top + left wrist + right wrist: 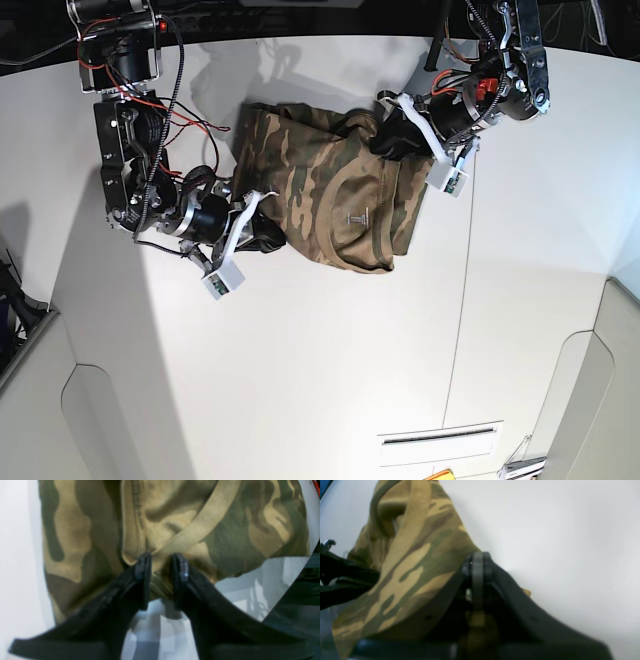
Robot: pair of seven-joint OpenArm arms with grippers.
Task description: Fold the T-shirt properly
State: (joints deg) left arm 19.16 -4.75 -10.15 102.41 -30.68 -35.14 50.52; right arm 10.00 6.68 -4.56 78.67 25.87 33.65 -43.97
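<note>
T-shirt is seen bunched on the white table, far half, centre, strung between 2 arms. A pale mark is seen on the tan patch near its middle.

Left gripper, at the shirt's right end in base view: fingers are held part-way apart, with a fold of cloth clamped between them beside the tan collar band.

Right gripper, at the shirt's left end in base view: jaws are pressed together on a cloth edge, camouflage fabric draped over one side.
</note>
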